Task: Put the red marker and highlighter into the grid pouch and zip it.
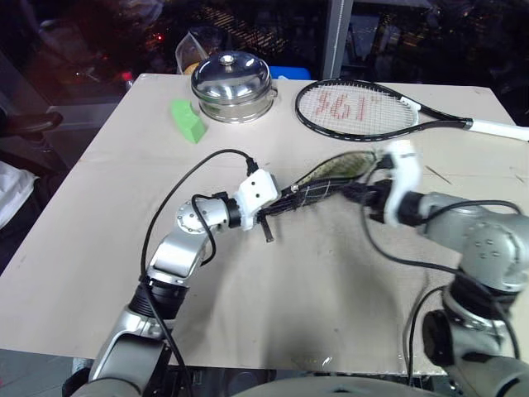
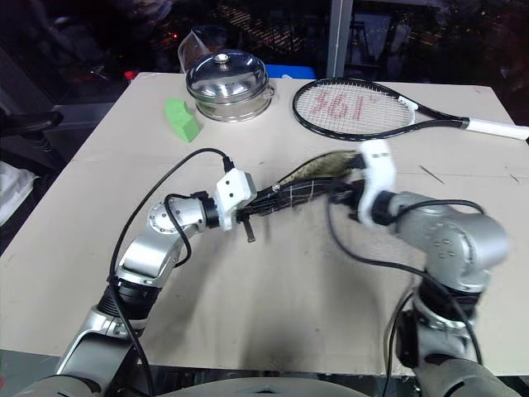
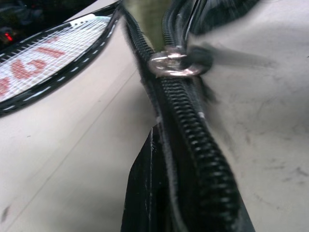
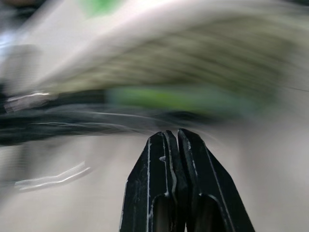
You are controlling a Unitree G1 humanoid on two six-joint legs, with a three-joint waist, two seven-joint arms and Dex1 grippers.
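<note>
Left eye view: the grid pouch (image 1: pixel 318 188) lies mid-surface, on the robot's side of the tennis racket (image 1: pixel 357 108), its mouth gaping to show an olive lining. The left hand (image 1: pixel 266 217) is clenched on the pouch's end farther from the racket's handle. The right hand (image 1: pixel 357 192) sits at the pouch's other end, blurred. Left of the racket stands a lidded steel pot (image 1: pixel 231 85), with a green wedge block (image 1: pixel 188 121) beside it on the beige surface (image 1: pixel 273 289).

Left wrist view: the pouch's zipper teeth (image 3: pixel 203 159) run away from the left fingers (image 3: pixel 145 193) to a metal ring (image 3: pixel 173 65) at the slider.

Right wrist view: the right fingers (image 4: pixel 159 193) are pressed together, empty. Just beyond them a green streak, perhaps the highlighter (image 4: pixel 174 99), lies inside the pouch's mouth.
</note>
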